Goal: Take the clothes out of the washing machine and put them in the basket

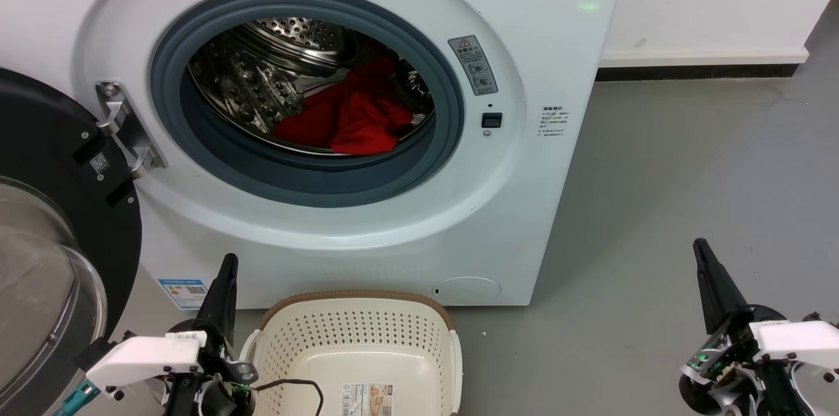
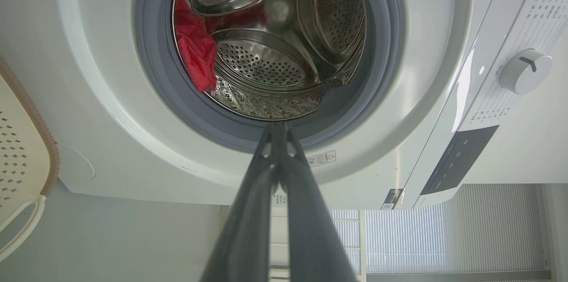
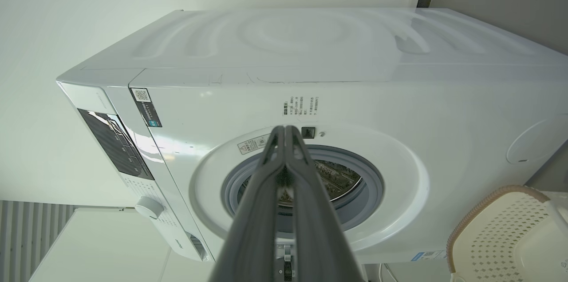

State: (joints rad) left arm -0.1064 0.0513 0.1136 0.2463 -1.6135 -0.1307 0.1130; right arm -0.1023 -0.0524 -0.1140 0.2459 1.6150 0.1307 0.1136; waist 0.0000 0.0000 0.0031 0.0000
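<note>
Before the washing machine (image 1: 537, 206), the left gripper (image 1: 228, 265) and right gripper (image 1: 702, 252) are clenched empty, the basket (image 1: 357, 298) is set at its foot, and the clothes (image 1: 354, 118), heaped in its drum (image 1: 262, 75), are judged soft, light, best pinched at a fold.

Left end effector (image 1: 227, 262) and right end effector (image 1: 700, 247): dark tapered fingers (image 1: 219, 301), white housings (image 1: 141, 358).

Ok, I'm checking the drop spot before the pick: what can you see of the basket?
The basket is cream plastic with perforated walls, a brown rim and side handles. It stands upright on the grey floor, close before the washing machine, below its open drum mouth. A paper label lies on its bottom; a thin dark cable loops across its near left.
</note>
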